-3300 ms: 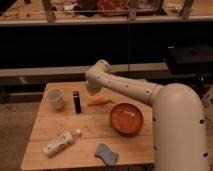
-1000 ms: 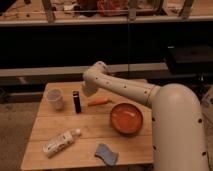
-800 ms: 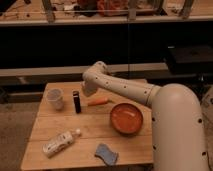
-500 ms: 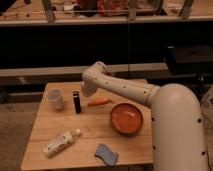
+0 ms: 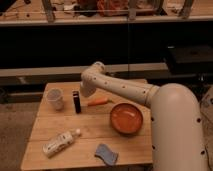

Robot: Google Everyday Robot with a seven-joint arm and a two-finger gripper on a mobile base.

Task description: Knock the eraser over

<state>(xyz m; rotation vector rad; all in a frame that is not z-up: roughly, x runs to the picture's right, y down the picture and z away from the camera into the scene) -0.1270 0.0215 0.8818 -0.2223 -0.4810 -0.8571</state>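
The eraser (image 5: 76, 102) is a small black block standing upright on the wooden table (image 5: 90, 130), just right of the clear plastic cup (image 5: 55, 98). My white arm reaches in from the right and bends down at its far end. The gripper (image 5: 85, 94) hangs just right of the eraser and above the left end of the orange carrot (image 5: 98, 102). It is close to the eraser, and I cannot tell whether they touch.
An orange-red bowl (image 5: 126, 118) sits right of centre. A white bottle (image 5: 60, 142) lies on its side at the front left. A blue-grey sponge (image 5: 106, 154) lies near the front edge. Dark shelving stands behind the table.
The arm's far end has edged slightly left toward the eraser. The eraser still stands upright in the same spot.
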